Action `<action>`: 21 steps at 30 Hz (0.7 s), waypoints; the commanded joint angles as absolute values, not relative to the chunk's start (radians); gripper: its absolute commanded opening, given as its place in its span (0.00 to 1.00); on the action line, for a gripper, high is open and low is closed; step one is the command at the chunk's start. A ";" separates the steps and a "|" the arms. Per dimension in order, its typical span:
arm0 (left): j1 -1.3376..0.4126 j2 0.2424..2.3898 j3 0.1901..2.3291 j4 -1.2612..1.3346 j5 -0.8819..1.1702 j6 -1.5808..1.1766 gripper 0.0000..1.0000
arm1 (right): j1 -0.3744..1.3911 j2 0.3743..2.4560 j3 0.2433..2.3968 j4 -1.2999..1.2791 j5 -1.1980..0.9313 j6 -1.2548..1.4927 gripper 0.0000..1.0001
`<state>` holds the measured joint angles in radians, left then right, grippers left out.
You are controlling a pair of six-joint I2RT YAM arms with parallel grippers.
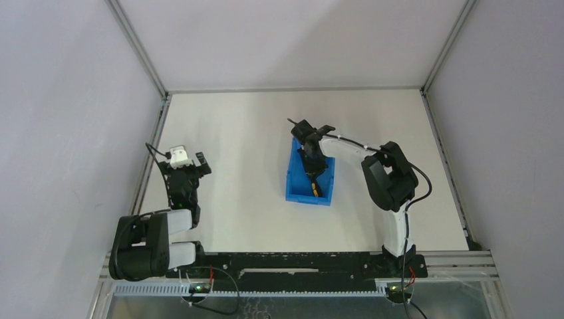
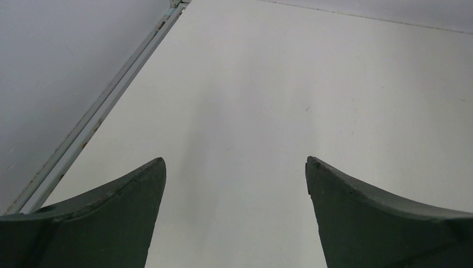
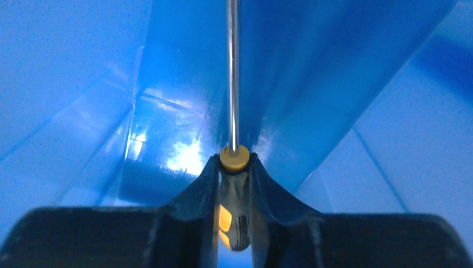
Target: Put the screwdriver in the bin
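Hanging low inside the bin (image 3: 362, 72), right pincer (image 3: 233, 163) nipped narrow on the screwdriver (image 3: 233, 67) handle, shaft ahead along the blue floor: release step, I judge; next calls for spreading jaws, then lifting clear

Top camera overlooks the table (image 1: 233, 133) and bin (image 1: 294, 181); right wrist camera peers close inside that bin, left's skims table.

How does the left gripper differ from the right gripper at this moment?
The left gripper is wide open and holds nothing; the right gripper is closed around the screwdriver handle. The left gripper is over the table; the right gripper reaches inside the blue bin. Both are dark.
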<state>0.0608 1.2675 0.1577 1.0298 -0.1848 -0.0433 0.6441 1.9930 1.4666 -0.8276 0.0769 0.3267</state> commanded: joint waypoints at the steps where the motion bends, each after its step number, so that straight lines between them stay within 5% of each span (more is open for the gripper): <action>1: 0.055 1.258 0.192 1.054 -0.192 -0.026 1.00 | 0.653 1.979 1.470 -0.764 0.116 0.352 0.31; 13: 0.055 1.258 0.192 1.054 -0.192 -0.026 1.00 | 0.666 1.749 1.571 -0.872 0.095 0.329 0.50; 15: 0.055 1.257 0.192 1.054 -0.192 -0.026 1.00 | 0.667 1.680 1.576 -0.884 0.096 0.308 0.67; 17: 0.055 1.258 0.192 1.054 -0.192 -0.026 1.00 | 0.666 1.605 1.568 -0.886 0.101 0.280 0.99; 21: 0.055 1.258 0.192 1.054 -0.192 -0.026 1.00 | 0.646 1.437 1.494 -0.826 0.051 0.225 1.00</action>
<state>0.0608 1.2675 0.1577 1.0302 -0.1848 -0.0433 0.6567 1.5906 1.5311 -0.8658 0.0875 0.2939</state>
